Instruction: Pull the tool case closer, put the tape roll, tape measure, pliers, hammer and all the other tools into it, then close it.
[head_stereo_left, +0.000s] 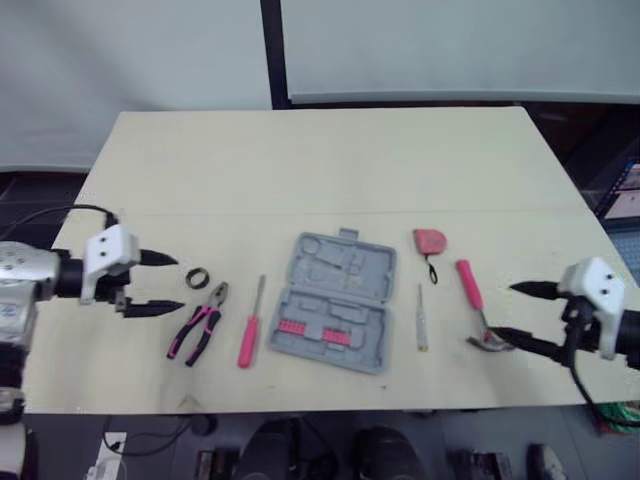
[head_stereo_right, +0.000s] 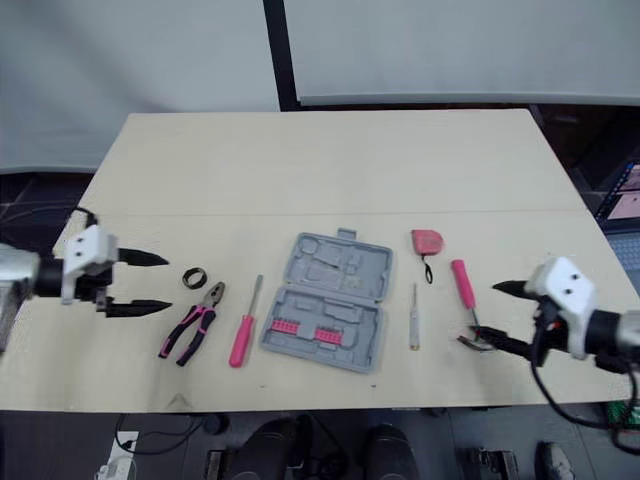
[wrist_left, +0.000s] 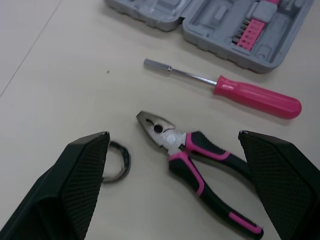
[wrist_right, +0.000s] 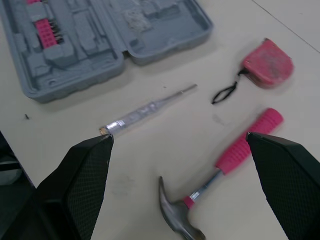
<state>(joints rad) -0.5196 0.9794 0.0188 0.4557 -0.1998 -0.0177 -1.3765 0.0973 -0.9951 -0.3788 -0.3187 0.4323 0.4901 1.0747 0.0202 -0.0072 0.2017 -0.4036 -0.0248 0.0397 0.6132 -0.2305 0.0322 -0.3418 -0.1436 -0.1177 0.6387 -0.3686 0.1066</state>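
- Pale worktop (head_stereo_left: 330, 160) in front of a grey wall (head_stereo_left: 130, 50), with tools laid out in a row.
- Left hand (head_stereo_left: 180, 282) is spread wide and holds nothing. The tape roll (head_stereo_left: 197, 276) lies just beyond its fingertips, the pliers (head_stereo_left: 200, 328) a little past that, and the pink screwdriver (head_stereo_left: 250, 330) further on.
- Right hand (head_stereo_left: 505, 311) is likewise wide open and empty. The hammer (head_stereo_left: 475, 305) has its head right at this hand's nearer fingertip, with the slim tester (head_stereo_left: 422, 320) and tape measure (head_stereo_left: 430, 241) beyond.
- Tool case (head_stereo_left: 335, 300) lies open between the two hands, well apart from each.

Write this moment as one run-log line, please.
tool case: open, mid-table | left gripper: open, by tape roll and pliers | right gripper: open, by hammer | held: nothing
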